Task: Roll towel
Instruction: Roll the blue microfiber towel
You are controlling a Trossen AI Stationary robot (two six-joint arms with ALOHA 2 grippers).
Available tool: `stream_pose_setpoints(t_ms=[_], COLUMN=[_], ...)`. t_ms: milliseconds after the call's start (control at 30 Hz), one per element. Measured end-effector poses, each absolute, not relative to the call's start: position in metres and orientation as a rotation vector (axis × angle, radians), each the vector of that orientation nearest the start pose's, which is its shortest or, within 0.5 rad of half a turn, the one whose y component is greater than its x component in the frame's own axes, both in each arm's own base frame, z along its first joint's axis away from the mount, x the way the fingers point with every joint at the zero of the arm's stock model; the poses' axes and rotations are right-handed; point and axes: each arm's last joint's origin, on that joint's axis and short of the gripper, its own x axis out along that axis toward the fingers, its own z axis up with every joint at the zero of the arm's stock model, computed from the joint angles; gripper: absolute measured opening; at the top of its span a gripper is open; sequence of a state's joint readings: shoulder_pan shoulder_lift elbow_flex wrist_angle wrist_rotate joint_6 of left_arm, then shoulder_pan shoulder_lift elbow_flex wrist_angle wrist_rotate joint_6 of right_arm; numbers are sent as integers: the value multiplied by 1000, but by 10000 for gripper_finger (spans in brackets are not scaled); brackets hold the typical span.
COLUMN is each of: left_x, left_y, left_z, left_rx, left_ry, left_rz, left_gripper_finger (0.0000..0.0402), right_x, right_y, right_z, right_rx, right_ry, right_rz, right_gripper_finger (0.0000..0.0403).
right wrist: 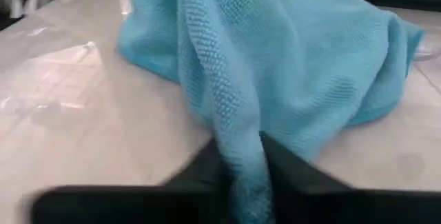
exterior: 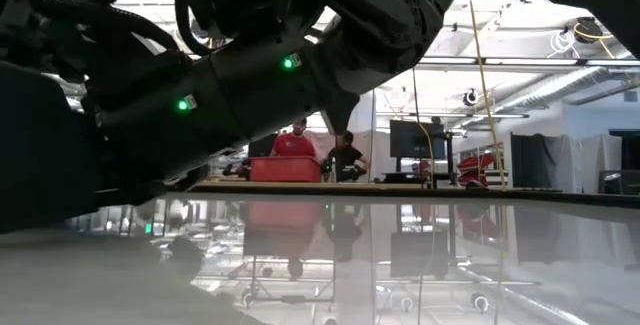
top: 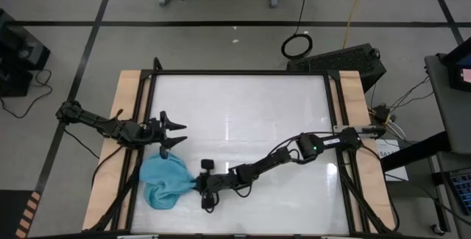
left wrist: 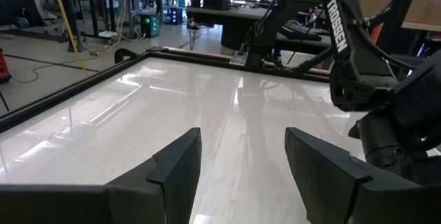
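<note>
The turquoise towel [top: 163, 182] lies bunched in a heap on the white table near its near left corner. It takes up the middle and top of the right wrist view [right wrist: 296, 65]. My right gripper [top: 199, 184] is at the towel's right side, low over the table, and shut on it [right wrist: 241, 156]. My left gripper [top: 181, 134] hovers just beyond the towel's far edge, open and empty. Its fingers [left wrist: 242, 141] point across the bare table toward the right. The dark arms hide the towel in the low view. My right gripper pinches a narrow bunched ridge of the towel [right wrist: 231, 131] between its two fingers, at the towel's right side. The fingers come nearly level from the table's right. The ridge rises from the fingers into the heap, whose bulk [right wrist: 324, 79] rests on the table.
Wooden strips [top: 118, 143] and a black frame border the table's left and right sides. The white surface [top: 250, 114] shows bare across the far half and the right. In the low view, two people stand behind a red bin [exterior: 285, 169] far beyond the table.
</note>
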State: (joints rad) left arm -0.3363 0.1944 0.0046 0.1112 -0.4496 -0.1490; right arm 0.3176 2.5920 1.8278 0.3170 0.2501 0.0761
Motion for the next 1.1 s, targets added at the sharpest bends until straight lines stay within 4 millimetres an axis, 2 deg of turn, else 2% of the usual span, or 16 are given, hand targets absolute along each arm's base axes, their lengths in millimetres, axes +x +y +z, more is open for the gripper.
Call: stream_pose_setpoints(t_ms=[33,200,467,667,833,967,1100], left_x=[105,105,105,105,105,105,105], left_y=[-23,-23,-23,-23,-23,-23,-23], left_z=[160,160,160,160,160,161,162], left_rx=[-119,-119,-119,-119,-119,-125,-127], left_ry=[64,64,64,64,63,48,44], left_rz=[119,118,118,118,118,117,117], left_gripper_finger=[215,215,215,215,215,215,215], right_x=[524,517,484,444,404,371,345], right_y=[165,161,157,153,144,133,123], right_z=[75,99,193,271,327,362,384], right_rx=[-60,-112,-218,-225,-242,-211,-172], right_ry=[440,544,672,685,677,677,694], right_rz=[59,56,31,26,-43,-74,-92], right_gripper_finger=[23,6,2,1,1,0,0])
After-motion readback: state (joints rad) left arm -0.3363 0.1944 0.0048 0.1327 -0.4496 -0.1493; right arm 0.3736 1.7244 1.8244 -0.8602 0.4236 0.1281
